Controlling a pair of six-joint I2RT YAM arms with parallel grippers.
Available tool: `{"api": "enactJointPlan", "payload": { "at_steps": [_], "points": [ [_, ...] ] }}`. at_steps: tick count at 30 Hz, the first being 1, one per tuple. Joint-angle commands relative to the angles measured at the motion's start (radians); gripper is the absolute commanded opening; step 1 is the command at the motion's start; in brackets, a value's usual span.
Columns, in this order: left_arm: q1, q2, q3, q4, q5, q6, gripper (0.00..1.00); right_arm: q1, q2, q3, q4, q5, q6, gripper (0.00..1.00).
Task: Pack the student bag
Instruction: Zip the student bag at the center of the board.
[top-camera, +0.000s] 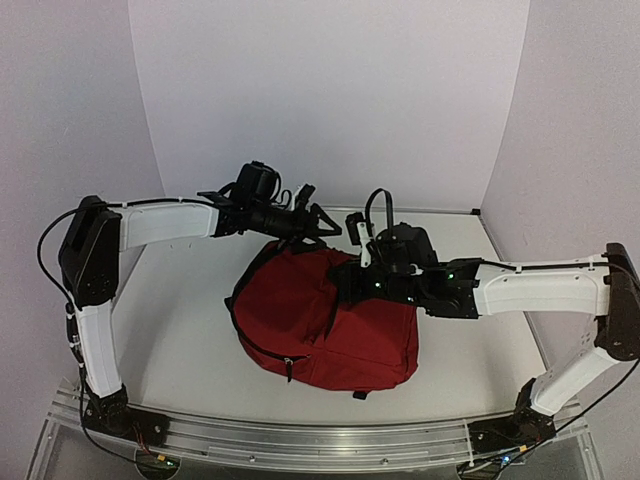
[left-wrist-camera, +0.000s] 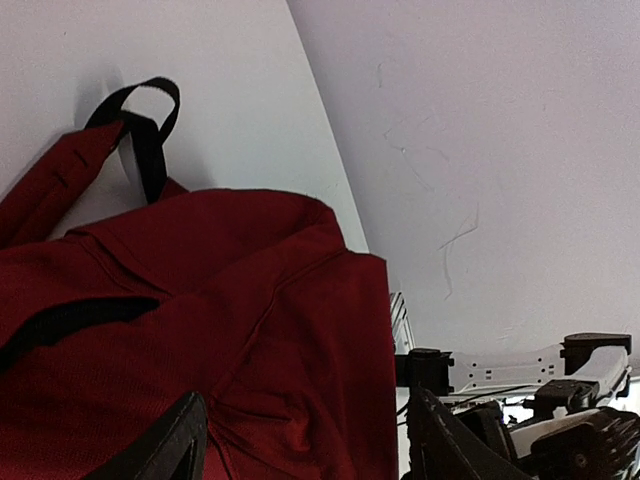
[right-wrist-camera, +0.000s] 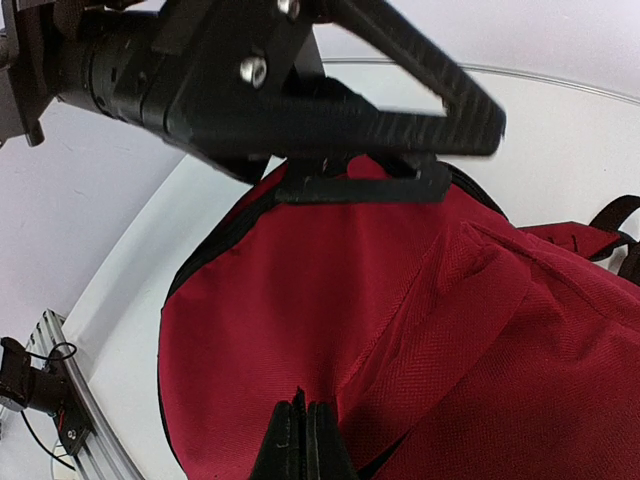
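The student bag (top-camera: 320, 320) is a dark red backpack lying in the middle of the white table. My left gripper (top-camera: 322, 225) hovers at its far top edge, jaws wide open and empty. In the left wrist view its fingers (left-wrist-camera: 170, 445) straddle red fabric (left-wrist-camera: 250, 330), and the black carry loop (left-wrist-camera: 140, 125) shows beyond. My right gripper (top-camera: 350, 285) rests on the bag's upper middle. In the right wrist view its fingertips (right-wrist-camera: 305, 440) are pressed together on a fold of the bag (right-wrist-camera: 330, 300), with the fabric creasing towards them. The left gripper (right-wrist-camera: 470, 150) hangs open just above.
A metal rail (top-camera: 300, 440) runs along the near table edge. White walls close in the back and both sides. The right arm (left-wrist-camera: 560, 400) shows low in the left wrist view, close to the left gripper.
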Motion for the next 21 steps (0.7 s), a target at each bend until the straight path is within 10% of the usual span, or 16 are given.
{"api": "enactJointPlan", "payload": {
  "at_steps": [1,11,21],
  "points": [
    [-0.012,-0.013,-0.005,-0.097,-0.017,0.042,0.68,0.009,-0.01,-0.006,0.042,-0.001,0.01,0.0],
    [-0.047,0.035,0.05,-0.197,-0.02,0.114,0.7,0.01,0.007,-0.004,0.047,-0.001,0.011,0.0],
    [-0.058,0.124,0.115,-0.235,-0.056,0.141,0.23,0.012,0.037,0.007,0.044,-0.039,-0.001,0.0]
  ]
}}
